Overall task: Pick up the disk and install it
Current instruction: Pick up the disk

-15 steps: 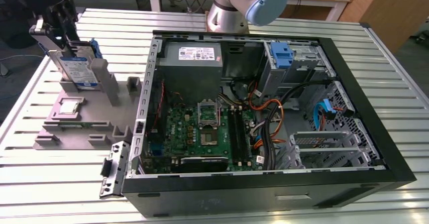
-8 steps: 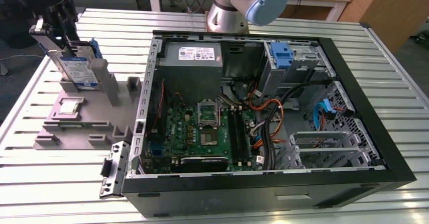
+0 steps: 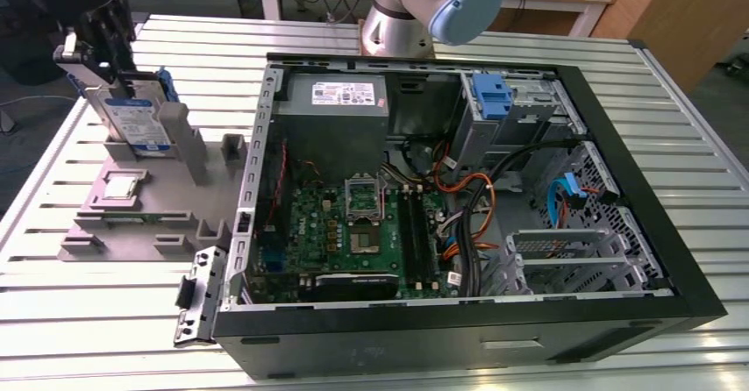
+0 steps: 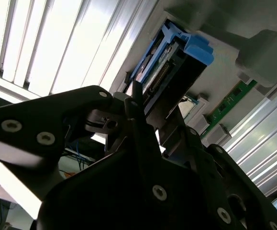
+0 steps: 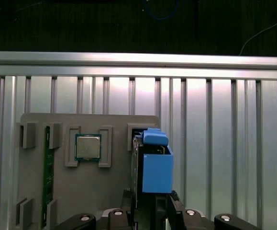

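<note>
At the exterior view's left, the gripper is closed on the top edge of the disk, which stands upright in the grey holder. This looks like the pick-up step. Freeing it calls for a straight upward pull. Its blue-and-white label cannot be read. Rightward sits the open case.

Open-topped case (cables cross inside) stands apart from the disk.
</note>
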You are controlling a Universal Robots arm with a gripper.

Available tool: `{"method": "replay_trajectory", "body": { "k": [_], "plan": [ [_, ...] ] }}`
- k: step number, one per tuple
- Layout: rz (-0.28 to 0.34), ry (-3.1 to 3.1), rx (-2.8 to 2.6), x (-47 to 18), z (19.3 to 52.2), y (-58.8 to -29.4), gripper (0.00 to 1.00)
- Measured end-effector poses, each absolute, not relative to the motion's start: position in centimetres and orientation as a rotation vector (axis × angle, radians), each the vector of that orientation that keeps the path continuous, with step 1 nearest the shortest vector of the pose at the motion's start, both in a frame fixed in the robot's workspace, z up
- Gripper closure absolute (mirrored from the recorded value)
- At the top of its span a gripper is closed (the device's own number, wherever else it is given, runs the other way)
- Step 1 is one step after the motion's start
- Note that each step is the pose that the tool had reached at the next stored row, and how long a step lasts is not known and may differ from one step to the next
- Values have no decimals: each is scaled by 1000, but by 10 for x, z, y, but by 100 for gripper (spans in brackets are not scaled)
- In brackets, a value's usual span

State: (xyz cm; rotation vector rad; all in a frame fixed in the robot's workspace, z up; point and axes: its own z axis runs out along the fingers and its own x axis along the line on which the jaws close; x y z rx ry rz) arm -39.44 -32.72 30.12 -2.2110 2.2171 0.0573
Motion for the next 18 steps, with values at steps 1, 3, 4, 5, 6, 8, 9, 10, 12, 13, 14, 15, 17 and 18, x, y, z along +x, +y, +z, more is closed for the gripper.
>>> {"method": "replay_trajectory", "body": {
  "k": [1,3,4,5,6,8,9,10,12,13,14,15,17,18],
  "plan": [
    [57,2217,-2211,-394,301,-327,59],
    [57,2217,-2211,-394,301,-327,65],
    [57,2217,-2211,-394,301,-327,65],
    [57,2217,-2211,-394,301,-327,65],
    [57,2217,-2211,-394,301,-327,65],
    [57,2217,-2211,-394,301,-327,65],
    [57,2217,-2211,-394,301,-327,65],
    [57,2217,-2211,-394,301,-327,65],
    [57,2217,-2211,-394,301,-327,65],
    [57,2217,-2211,-394,301,-327,65],
    [57,2217,-2211,-394,301,-327,65],
    [57,2217,-2211,-394,301,-327,65],
    [57,2217,-2211,-394,301,-327,65],
    [57,2217,-2211,-394,301,-327,65]
  ]
}}
